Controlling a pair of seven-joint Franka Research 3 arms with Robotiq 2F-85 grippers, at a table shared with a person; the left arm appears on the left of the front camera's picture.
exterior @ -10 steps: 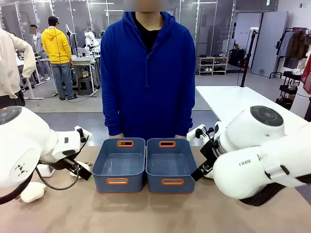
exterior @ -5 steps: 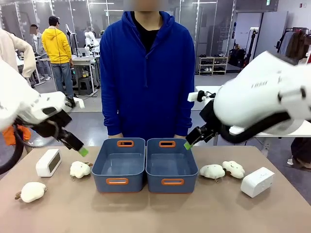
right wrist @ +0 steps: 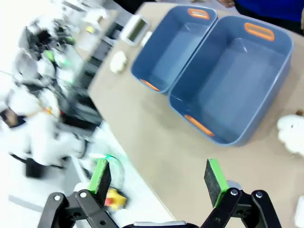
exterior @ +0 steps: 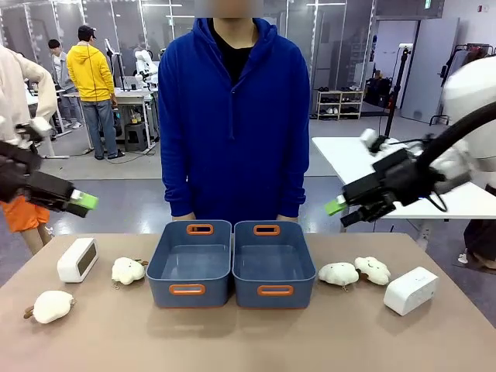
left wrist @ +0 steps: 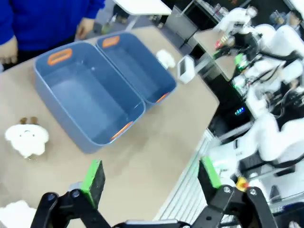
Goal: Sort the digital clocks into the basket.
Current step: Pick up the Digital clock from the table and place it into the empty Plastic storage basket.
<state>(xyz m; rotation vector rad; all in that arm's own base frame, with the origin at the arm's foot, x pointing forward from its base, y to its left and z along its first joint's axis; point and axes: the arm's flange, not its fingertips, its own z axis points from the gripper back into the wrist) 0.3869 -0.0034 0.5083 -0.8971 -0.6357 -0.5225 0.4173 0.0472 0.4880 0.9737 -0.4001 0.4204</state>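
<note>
From the front, a brown desk (exterior: 248, 341) carries two blue-grey rectangular plastic bins with orange-rimmed slots, the left basket (exterior: 190, 273) and the right basket (exterior: 273, 273), touching side by side at the middle. One white rounded plastic digital clock with a greyish face, the left clock (exterior: 77, 260), stands near the desk's left end, and its twin, the right clock (exterior: 411, 291), lies near the right end; both are outside the baskets. A cream fluffy plush toy (exterior: 128, 270) sits between the left clock and the left basket. The left pincer (exterior: 84, 202) and right pincer (exterior: 335, 207) hang in the air above the desk, and a person (exterior: 232, 116) in a blue hooded top stands at the far side. The left wrist view shows the left pincer (left wrist: 151, 175) spread wide with nothing between its green pads, the baskets beyond it. The right wrist view shows the right pincer (right wrist: 156, 176) spread just as wide, gripping nothing, with the left clock (right wrist: 134, 29) far off beside the baskets.
</note>
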